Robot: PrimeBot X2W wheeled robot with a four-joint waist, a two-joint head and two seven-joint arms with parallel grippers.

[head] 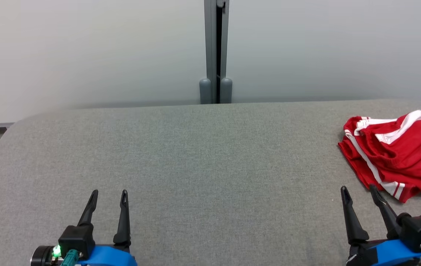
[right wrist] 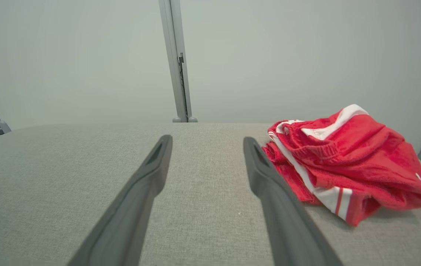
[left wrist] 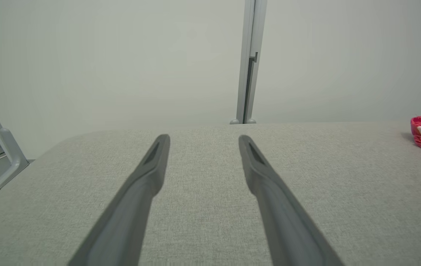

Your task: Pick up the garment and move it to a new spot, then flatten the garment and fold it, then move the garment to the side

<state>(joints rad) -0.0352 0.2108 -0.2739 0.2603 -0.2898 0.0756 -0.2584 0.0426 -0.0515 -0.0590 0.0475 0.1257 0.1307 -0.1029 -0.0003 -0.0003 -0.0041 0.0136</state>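
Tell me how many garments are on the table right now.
1. A crumpled red garment with white stripes lies at the table's right side, just ahead of the open right gripper. It is bunched, so a second piece underneath could be hidden.

cut off: garment (head: 399, 155), right edge, head and left wrist views | hidden: its underside

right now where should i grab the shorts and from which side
Probably the bunched waistband ridge on top of the shorts: it stands proud of the crumpled heap, so the jaws can close around it. Come from above on the heap's near left side, where the open right jaws are closest; the striped hem lies flat against the table.
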